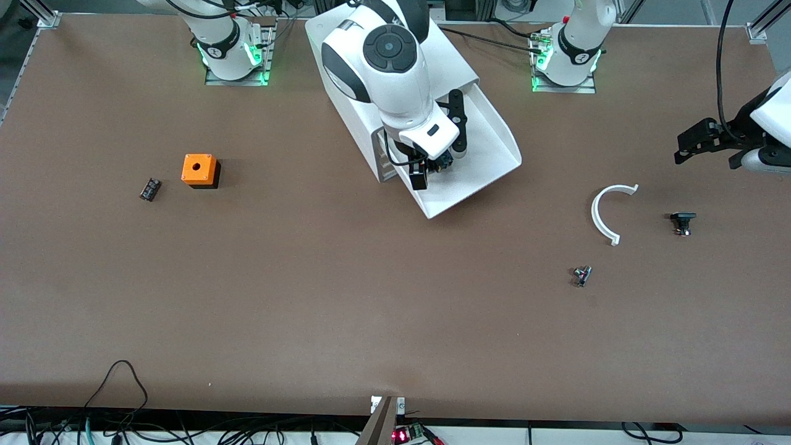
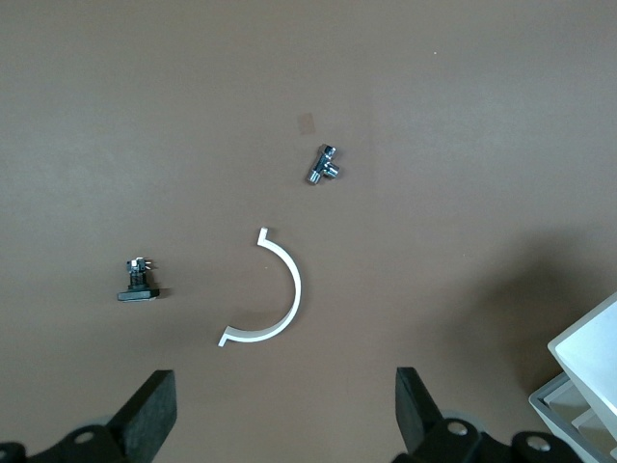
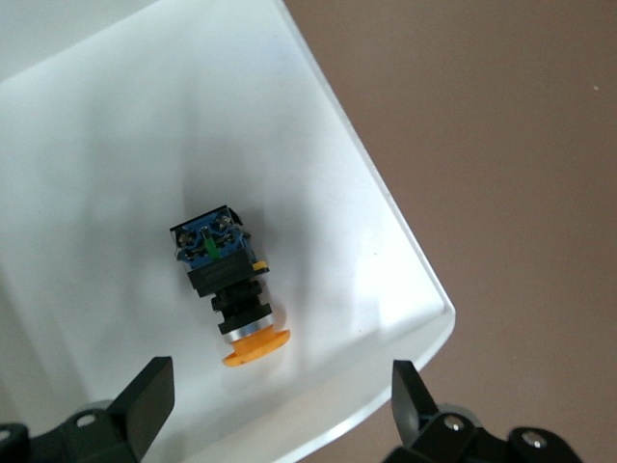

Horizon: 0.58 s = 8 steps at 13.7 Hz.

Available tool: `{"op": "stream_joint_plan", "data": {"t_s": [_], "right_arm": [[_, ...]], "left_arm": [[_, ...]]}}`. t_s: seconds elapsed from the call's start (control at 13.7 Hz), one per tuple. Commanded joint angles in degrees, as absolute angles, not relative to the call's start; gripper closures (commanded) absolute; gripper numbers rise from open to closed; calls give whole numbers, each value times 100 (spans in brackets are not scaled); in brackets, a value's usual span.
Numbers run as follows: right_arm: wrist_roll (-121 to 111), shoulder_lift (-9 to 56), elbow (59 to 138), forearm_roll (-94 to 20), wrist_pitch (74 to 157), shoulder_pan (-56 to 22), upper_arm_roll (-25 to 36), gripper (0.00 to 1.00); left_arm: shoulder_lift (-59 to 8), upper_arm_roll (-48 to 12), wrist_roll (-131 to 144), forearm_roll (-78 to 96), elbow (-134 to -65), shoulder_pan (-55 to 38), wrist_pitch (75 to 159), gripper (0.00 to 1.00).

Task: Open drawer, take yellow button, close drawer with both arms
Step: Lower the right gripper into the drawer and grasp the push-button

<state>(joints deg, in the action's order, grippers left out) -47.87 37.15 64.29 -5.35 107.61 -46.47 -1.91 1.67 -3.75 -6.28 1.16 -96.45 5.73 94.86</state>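
Brown tabletop (image 1: 309, 296), top drawer (image 1: 488, 157) pulled out of the cabinet (image 1: 346, 93). Button (image 3: 229, 289) lies on its side in the drawer, directly under the right claw (image 3: 280, 410), long axis roughly crosswise to the finger gap. Right claw wide open, empty. Left claw (image 2: 284, 415) waits over the tabletop at its own end, also open, empty. Right arm clearly nearer.

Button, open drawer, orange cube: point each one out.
button (image 3: 228, 280): right wrist view, on its dark body above the orange cap.
drawer (image 1: 488, 145): front view, on the bare white floor of the pulled-out tray.
orange cube (image 1: 199, 169): front view, on its top face beside the hole.
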Motion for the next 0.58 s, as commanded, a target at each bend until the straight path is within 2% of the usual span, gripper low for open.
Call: {"op": "stream_joint_plan", "data": {"t_s": [0.0, 0.51], "right_arm": [[-5211, 3876, 6179, -615, 10565, -4763, -202, 0], [-5159, 4131, 6179, -624, 10564, -5001, -185, 0]], "left_arm": [[114, -378, -615, -44, -9475, 554, 9360, 0], [106, -378, -633, -44, -9466, 554, 9352, 0]]}}
